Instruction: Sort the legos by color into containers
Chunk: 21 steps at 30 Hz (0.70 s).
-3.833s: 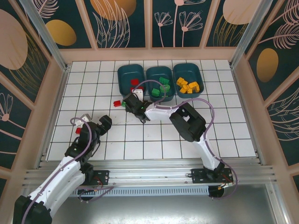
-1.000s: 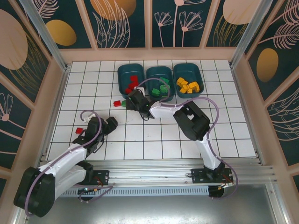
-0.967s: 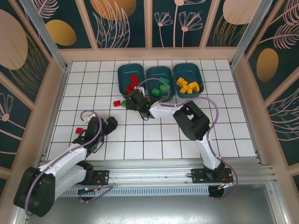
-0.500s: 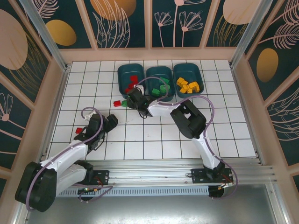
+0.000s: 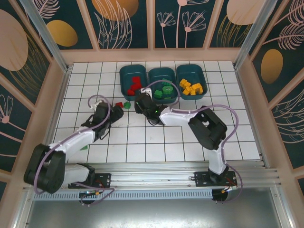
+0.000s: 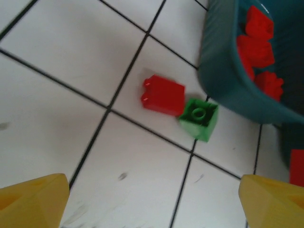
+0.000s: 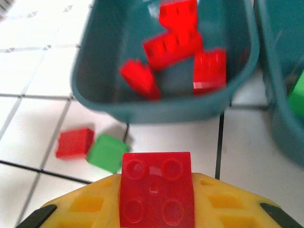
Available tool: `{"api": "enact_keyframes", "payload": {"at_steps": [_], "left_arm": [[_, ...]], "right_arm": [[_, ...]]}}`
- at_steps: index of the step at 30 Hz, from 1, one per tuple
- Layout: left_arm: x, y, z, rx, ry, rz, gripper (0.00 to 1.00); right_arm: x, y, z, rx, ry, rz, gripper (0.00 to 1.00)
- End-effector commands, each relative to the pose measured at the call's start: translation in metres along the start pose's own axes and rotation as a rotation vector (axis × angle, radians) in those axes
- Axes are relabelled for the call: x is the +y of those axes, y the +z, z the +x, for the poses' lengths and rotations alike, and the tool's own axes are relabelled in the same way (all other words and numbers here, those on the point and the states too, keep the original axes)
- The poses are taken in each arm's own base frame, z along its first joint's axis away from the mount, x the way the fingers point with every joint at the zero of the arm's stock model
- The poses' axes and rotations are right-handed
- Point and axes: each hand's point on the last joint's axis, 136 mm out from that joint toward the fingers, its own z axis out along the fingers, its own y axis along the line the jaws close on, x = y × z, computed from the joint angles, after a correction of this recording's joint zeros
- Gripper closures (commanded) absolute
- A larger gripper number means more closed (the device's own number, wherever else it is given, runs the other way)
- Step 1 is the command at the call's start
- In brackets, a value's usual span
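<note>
Three dark teal tubs stand in a row at the back: the left tub (image 5: 124, 78) holds red bricks, the middle tub (image 5: 163, 72) green ones, the right tub (image 5: 191, 70) yellow ones. My right gripper (image 5: 141, 101) is shut on a red four-stud brick (image 7: 156, 187), just in front of the left tub's near wall (image 7: 166, 113). A loose red brick (image 6: 164, 95) and a green brick (image 6: 199, 118) lie touching on the floor beside that tub. My left gripper (image 6: 152, 204) is open, a short way in front of the pair, with nothing between its yellow fingertips (image 6: 33, 199).
The white tiled floor (image 5: 228, 128) stretches wide to the right and front. Low beige walls (image 5: 59, 102) fence the floor on three sides. The right arm's cable (image 5: 223, 111) loops over the floor's middle.
My left arm has swung up and to the right, toward the loose red and green bricks. My right gripper has closed on the red brick and risen slightly.
</note>
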Motion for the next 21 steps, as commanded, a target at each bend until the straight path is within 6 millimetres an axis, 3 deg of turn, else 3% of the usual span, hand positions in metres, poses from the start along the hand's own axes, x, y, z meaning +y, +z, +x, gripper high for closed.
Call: {"api": "enact_keyframes", "payload": {"at_steps": [1,4,8,12,16,19,21], "left_arm": [[-0.020,0.011,-0.013,0.043,-0.135,0.038,0.13],[-0.029,0.020,-0.021,0.075,-0.226,0.125,0.20],[-0.021,0.037,-0.033,0.081,-0.226,0.092,0.24],[-0.021,0.062,-0.031,0.166,-0.215,0.098,0.43],[-0.011,0.077,-0.034,0.165,-0.112,0.009,0.49],[0.016,0.086,-0.027,0.179,-0.029,-0.118,0.45],[0.019,0.089,-0.023,0.192,-0.003,-0.124,0.42]], "right_arm": [[-0.009,0.002,-0.047,-0.124,-0.033,0.030,0.68],[-0.016,0.028,-0.059,-0.103,-0.045,0.022,0.66],[-0.020,0.063,-0.073,-0.076,-0.050,0.015,0.60],[-0.013,0.082,-0.086,-0.062,-0.070,0.011,0.38],[-0.005,0.072,-0.103,-0.096,-0.077,-0.006,0.31],[-0.003,0.054,-0.108,-0.117,-0.061,-0.034,0.30],[-0.004,0.041,-0.109,-0.129,-0.049,-0.049,0.29]]}}
